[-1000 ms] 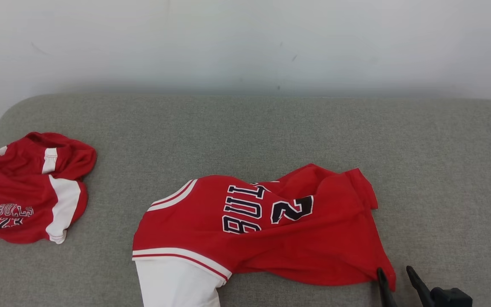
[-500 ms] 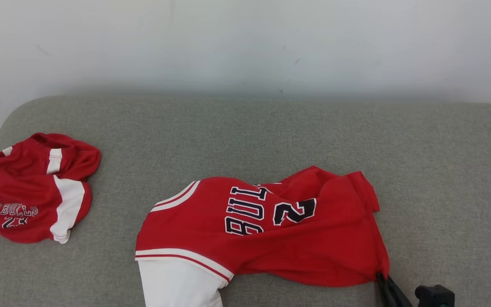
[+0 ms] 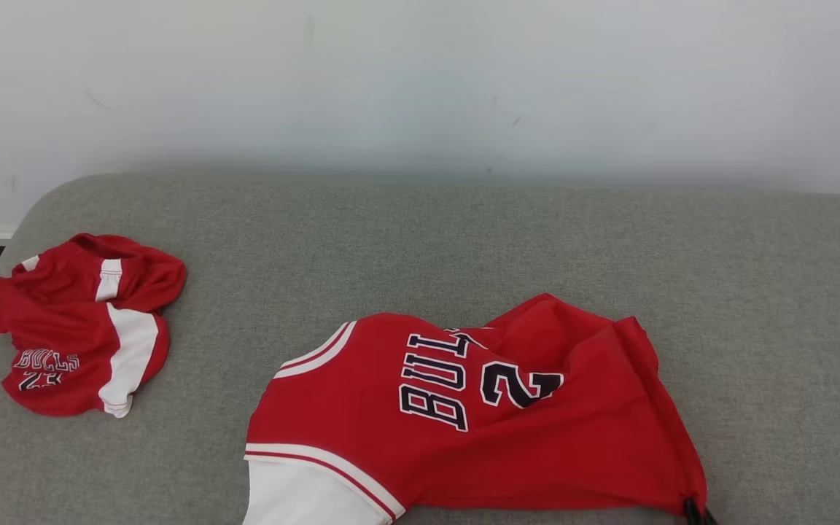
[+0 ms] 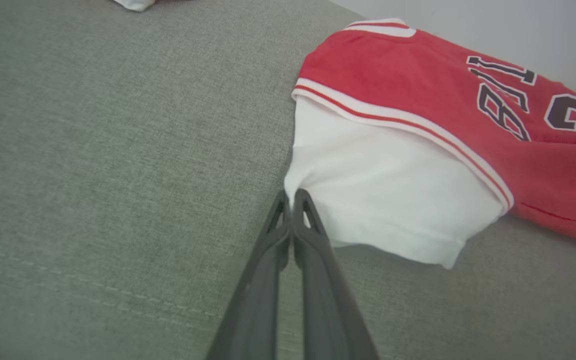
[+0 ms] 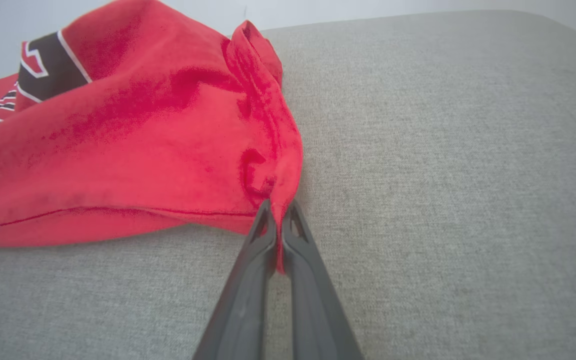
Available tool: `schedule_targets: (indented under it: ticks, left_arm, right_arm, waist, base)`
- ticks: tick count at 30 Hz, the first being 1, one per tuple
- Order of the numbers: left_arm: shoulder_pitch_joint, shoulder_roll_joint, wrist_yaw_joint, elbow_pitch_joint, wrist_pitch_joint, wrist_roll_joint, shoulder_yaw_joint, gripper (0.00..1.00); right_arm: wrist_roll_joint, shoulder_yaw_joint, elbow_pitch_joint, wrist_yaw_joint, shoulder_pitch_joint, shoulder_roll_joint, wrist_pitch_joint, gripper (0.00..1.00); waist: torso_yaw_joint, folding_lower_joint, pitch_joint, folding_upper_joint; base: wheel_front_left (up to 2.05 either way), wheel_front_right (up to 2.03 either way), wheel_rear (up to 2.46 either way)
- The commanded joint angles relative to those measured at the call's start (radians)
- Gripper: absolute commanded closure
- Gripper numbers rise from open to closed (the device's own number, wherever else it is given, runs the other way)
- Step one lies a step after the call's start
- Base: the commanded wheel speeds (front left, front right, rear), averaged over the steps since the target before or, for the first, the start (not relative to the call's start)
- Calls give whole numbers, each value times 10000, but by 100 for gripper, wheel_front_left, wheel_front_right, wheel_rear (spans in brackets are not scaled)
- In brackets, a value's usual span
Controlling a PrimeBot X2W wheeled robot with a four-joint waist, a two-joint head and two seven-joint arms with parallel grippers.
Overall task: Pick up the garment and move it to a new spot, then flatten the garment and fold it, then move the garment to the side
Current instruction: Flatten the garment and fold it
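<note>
The garment (image 3: 478, 423) is a red jersey with dark lettering and a white sleeve (image 4: 383, 190), lying crumpled on the grey cushion (image 3: 464, 240). My left gripper (image 4: 292, 197) is shut, its tips pinching the near edge of the white sleeve. My right gripper (image 5: 278, 207) is shut on the red hem corner of the garment (image 5: 118, 150), and a strip of red cloth shows between its fingers. In the head view, that gripper's dark tip (image 3: 693, 510) sits at the bottom edge, with the hem corner drawn taut to it.
A second red and white garment (image 3: 77, 321) lies bunched at the cushion's left end. A pale wall (image 3: 420, 73) rises behind the cushion. Bare grey fabric stretches to the right (image 5: 443, 150) and behind the jersey.
Both grippers have closed from open, the right one on the red hem corner. That corner is now pulled taut toward the lower right. The head camera has shifted.
</note>
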Motion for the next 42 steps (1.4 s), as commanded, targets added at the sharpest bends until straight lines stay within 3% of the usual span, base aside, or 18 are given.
schedule_targets:
  ticks: [1,2,3,4,5,6,7,21,22,23,24,25,26,27,31,42]
  left_arm:
    - [39,6,8,37,-20,46,-73,100]
    - [11,3,8,184,-20,52,-193,100]
    - [-60,2,8,274,-20,68,-265,100]
    - [-157,10,8,359,-20,65,-273,100]
    - [-210,11,8,491,-20,23,-299,55]
    - [-263,0,8,522,-20,17,-346,17]
    - [-285,-4,8,551,-20,10,-356,0]
    - [-569,-39,8,1254,-20,-291,-641,0]
    - [-631,-38,7,1382,-20,-341,-701,0]
    - [-692,-40,7,1529,-20,-406,-844,0]
    - [-773,-42,7,1658,-18,-470,-952,0]
    - [-870,-42,7,1771,-18,-519,-1050,51]
    - [-953,-29,6,1794,-18,-530,-1179,90]
    - [-1002,-9,6,1806,-18,-600,-1214,100]
    - [-859,101,7,1230,-20,-769,-980,100]
    - [-122,135,7,-982,-20,-591,-300,100]
  right_arm:
    - [176,146,222,-24,71,-58,-8,100]
    - [235,267,398,-24,-17,-64,-9,100]
    - [275,337,446,-24,-172,-86,-9,60]
    - [280,408,503,-24,-297,-107,-9,31]
    - [293,479,567,-24,-343,-96,-9,0]
    - [319,531,609,-24,-348,-92,-8,0]
    - [362,561,634,-24,-364,-113,-9,0]
    - [360,624,664,-24,-363,-118,-9,2]
    - [333,660,684,-24,-410,-115,-9,25]
    - [315,687,719,-24,-430,-104,-9,63]
    - [240,697,727,-24,-442,-129,-9,92]
    - [186,686,695,-24,-440,-133,-9,100]
    - [56,634,593,-24,-438,-143,-9,100]
    - [-81,615,437,-24,-421,-144,-11,100]
    - [-236,222,-438,-24,-57,-48,-9,100]
    - [503,215,-1220,-24,328,-11,-9,100]
  waist:
    - [-38,1,2,0]
    - [-64,1,-4,0]
    - [-89,1,-6,0]
    - [-109,1,-16,0]
    - [-131,1,-17,0]
    - [-150,1,-12,0]
    - [-161,1,-5,0]
    - [-52,1,104,0]
    - [-48,1,109,0]
    - [-44,1,108,0]
    - [-34,1,103,0]
    - [-21,1,96,0]
    - [-19,1,87,0]
    - [-22,1,80,0]
    - [-51,1,95,0]
    - [-6,1,243,0]
  base:
    - [0,0,0]
    - [0,0,0]
    - [0,0,0]
    - [0,0,0]
    - [0,0,0]
    - [0,0,0]
    - [0,0,0]
    - [0,0,0]
    - [0,0,0]
    - [0,0,0]
    - [0,0,0]
    - [0,0,0]
    - [0,0,0]
    - [0,0,0]
    - [0,0,0]
    - [0,0,0]
